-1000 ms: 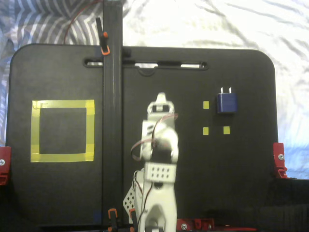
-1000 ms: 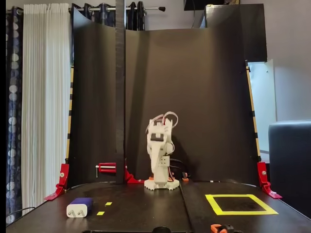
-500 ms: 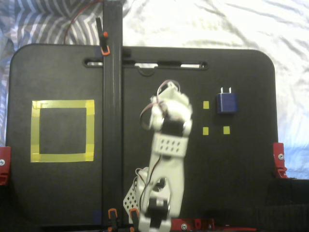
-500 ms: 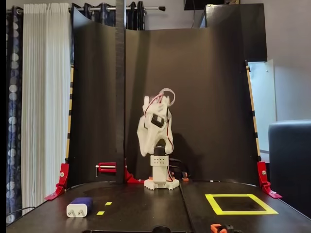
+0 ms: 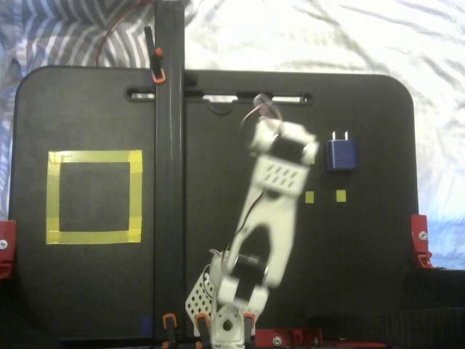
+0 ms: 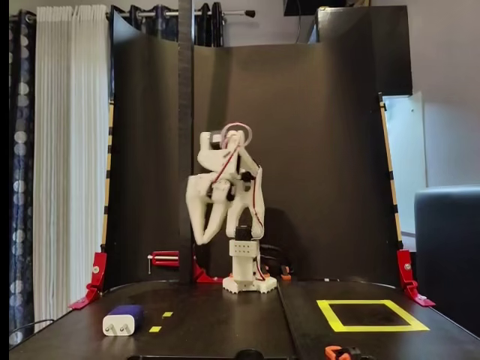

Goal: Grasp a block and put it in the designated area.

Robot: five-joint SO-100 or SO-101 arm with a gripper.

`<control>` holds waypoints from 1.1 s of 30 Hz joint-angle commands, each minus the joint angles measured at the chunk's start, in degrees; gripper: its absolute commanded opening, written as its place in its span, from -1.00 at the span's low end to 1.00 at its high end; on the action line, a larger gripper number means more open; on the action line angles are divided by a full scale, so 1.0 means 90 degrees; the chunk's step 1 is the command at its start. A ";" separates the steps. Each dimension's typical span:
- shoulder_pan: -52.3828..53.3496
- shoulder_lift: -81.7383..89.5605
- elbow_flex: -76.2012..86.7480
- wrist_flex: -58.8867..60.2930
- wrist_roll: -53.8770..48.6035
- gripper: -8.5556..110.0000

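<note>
The gripper (image 6: pixel 204 234) is hanging high above the table (image 6: pixel 225 330) in a fixed view, fingers pointing down, holding nothing; the jaws are together. In the other fixed view, looking down, the white arm (image 5: pixel 265 211) is leaning from its base at 6 o'clock toward 1 o'clock, its upper end sitting just beside the block (image 5: pixel 341 154) without touching it. The block is lying at about 2 o'clock on the black table (image 5: pixel 363 247), its two prongs pointing to 12 o'clock, near the small yellow tape squares (image 5: pixel 325 196). The designated area (image 5: pixel 94 156) is lying at 9 o'clock, well apart from the block, with a long black strip lying flat between them. In the low front view the block (image 6: pixel 123 320) is resting at 7 o'clock and the designated area (image 6: pixel 330 315) at 5 o'clock.
</note>
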 commanded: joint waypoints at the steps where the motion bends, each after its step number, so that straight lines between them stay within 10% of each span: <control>1: 0.0342 -0.0303 -0.0605 0.0107 -0.0527 -0.86; 33: 0.2656 -0.3535 -0.2188 -0.1338 -0.3613 -0.86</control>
